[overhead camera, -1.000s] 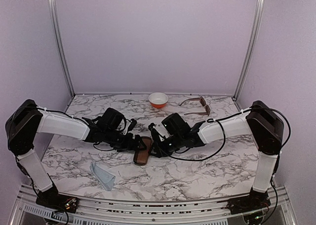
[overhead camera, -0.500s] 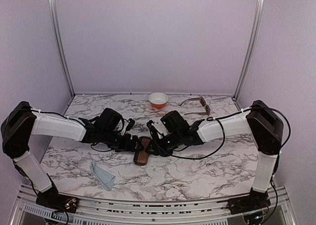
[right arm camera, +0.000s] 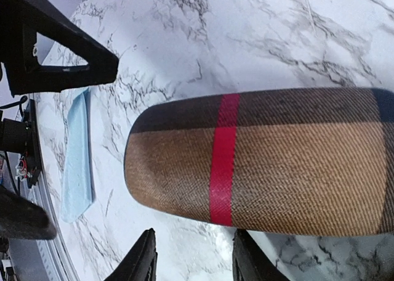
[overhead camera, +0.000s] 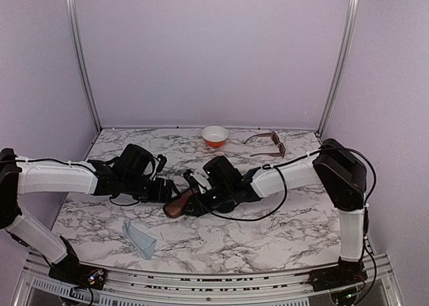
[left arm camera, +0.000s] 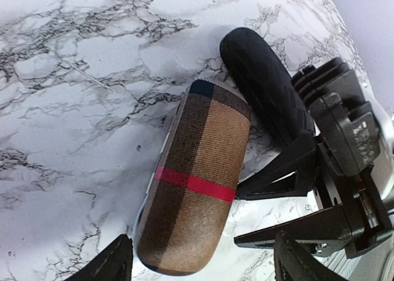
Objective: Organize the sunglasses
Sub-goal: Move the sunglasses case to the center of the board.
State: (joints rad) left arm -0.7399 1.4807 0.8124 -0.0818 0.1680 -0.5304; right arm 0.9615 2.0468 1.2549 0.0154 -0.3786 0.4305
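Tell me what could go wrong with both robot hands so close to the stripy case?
1. The left hand and the right hand both crowd the brown case, so they might bump each other.
2. The left hand is open around only the case's rounded end, so a grip there could slip.
3. The black case lies right beside it and might get shoved.

Lilac walls [overhead camera: 214, 51], metal corner posts [overhead camera: 80, 58], marble table [overhead camera: 268, 235]

brown plaid case [right arm camera: 277, 164] with red stripe on marble table [right arm camera: 246, 40] beyond right gripper [right arm camera: 196, 261], blue cloth [right arm camera: 77, 151] leftward
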